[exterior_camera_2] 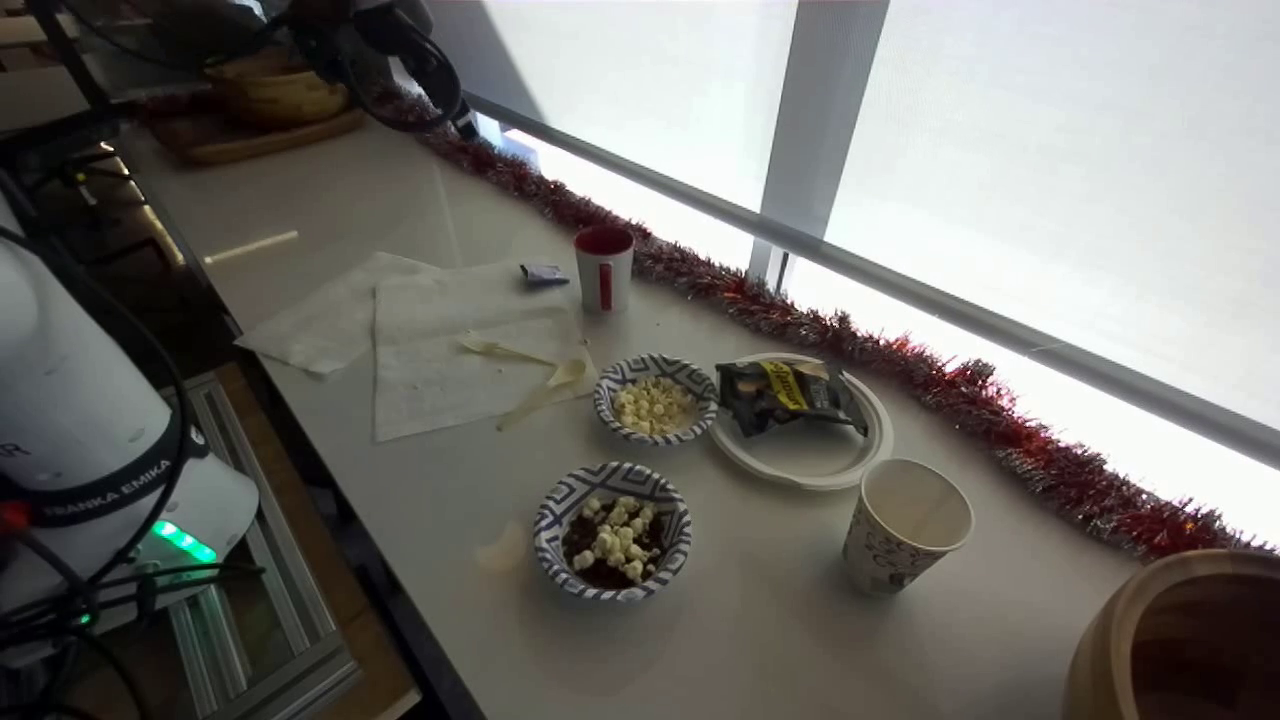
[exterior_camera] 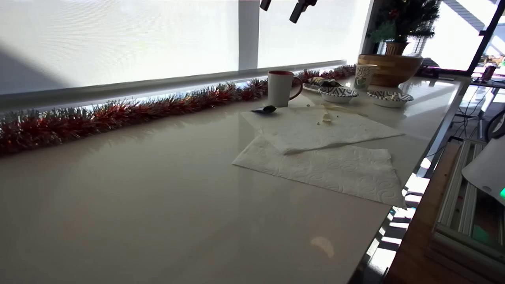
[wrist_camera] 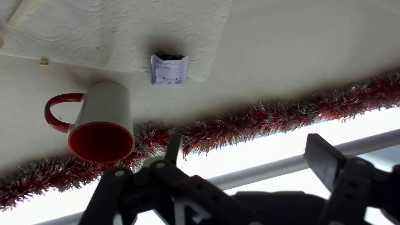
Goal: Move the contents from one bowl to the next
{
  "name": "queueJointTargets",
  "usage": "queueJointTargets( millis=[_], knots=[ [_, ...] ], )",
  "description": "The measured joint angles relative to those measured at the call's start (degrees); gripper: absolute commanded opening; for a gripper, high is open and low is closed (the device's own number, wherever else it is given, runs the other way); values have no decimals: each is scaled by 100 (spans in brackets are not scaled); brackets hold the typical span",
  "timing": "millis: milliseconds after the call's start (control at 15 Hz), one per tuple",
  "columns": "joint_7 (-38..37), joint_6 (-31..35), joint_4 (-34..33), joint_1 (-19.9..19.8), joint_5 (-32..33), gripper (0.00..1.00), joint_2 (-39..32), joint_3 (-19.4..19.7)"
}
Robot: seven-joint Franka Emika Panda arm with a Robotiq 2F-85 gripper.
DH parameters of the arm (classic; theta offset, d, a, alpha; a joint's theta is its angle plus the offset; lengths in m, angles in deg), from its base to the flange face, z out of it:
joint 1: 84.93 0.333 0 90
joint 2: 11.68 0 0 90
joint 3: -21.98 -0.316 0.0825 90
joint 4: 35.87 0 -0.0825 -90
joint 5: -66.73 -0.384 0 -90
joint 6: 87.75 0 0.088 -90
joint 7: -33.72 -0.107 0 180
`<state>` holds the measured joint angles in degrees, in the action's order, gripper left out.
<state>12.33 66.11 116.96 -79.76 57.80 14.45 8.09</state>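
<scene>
Bench: glossy, smooth. Near window edge: tinsel garland, metallic, bristly; mug, smooth; large bowl, smooth wood. Toward robot-side edge: paper towel, embossed, matt; patterned bowl, paper-looking, crimped rim.

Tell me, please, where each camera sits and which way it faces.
In an exterior view: low over the tabletop, facing along it toward the bowls; jaws parted at top, robot base right.
In an exterior view: higher, near the bowls, facing roughly back; base left, arm left and top.
Wrist view: on the wrist, facing down at mug and packet; jaws parted at bottom.
Both exterior views share bowls, mug, towels.
</scene>
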Motion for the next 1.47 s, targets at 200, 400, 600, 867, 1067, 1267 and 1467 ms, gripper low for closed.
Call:
queueJointTargets(
  millis=[200,400,600,867,1067,1267,1467],
  knots=[
    [540,921,760,-42,36,100,54,346],
    [1137,1310,717,-258,147,100,-260,757],
    [1997,1495,696,-307,285,100,-655,1310],
    [2820,1779,682,-353,543,100,-1297,1753],
    [3203,2412,677,-339,607,100,-1911,1882],
    [3521,3222,669,-5,278,100,-2455,2093],
    [3445,3507,634,232,117,100,-2659,2112]
  ],
)
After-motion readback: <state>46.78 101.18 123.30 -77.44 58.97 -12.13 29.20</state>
